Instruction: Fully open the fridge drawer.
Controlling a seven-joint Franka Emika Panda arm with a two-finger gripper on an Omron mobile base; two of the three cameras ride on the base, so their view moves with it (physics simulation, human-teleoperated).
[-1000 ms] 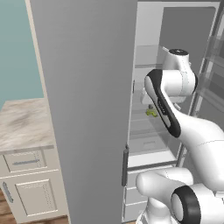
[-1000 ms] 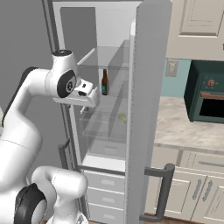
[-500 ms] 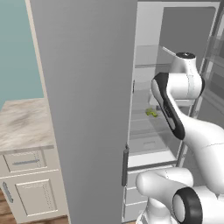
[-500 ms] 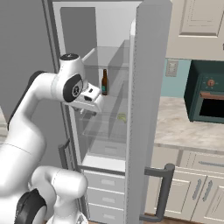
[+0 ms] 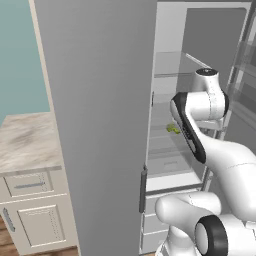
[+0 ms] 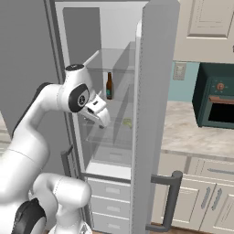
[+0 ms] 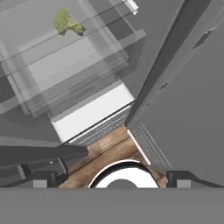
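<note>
The fridge (image 6: 153,91) stands with both grey doors swung open, showing a white interior. Low inside it sits the fridge drawer (image 6: 111,154), a pale translucent box with a small bar handle, also seen in the left base view (image 5: 169,164). In the hand view the fridge drawer (image 7: 81,85) lies below me, under the glass shelves. My gripper (image 6: 101,119) hangs in the fridge opening above the drawer, pointing down, apart from it. In the hand view the gripper (image 7: 111,178) is open, its fingertips (image 7: 41,177) wide apart with nothing between them.
A brown bottle (image 6: 109,86) stands on an upper glass shelf and a green vegetable (image 6: 127,122) lies on a lower one. The right door (image 6: 151,151) with its dark handle (image 6: 170,201) flanks the opening; the left door (image 5: 100,125) fills the other side. White lower drawers (image 6: 105,192) sit beneath.
My hand has moved further into the fridge opening and lower, tilting down toward the drawer. The drawer, bottle and doors have not moved.
</note>
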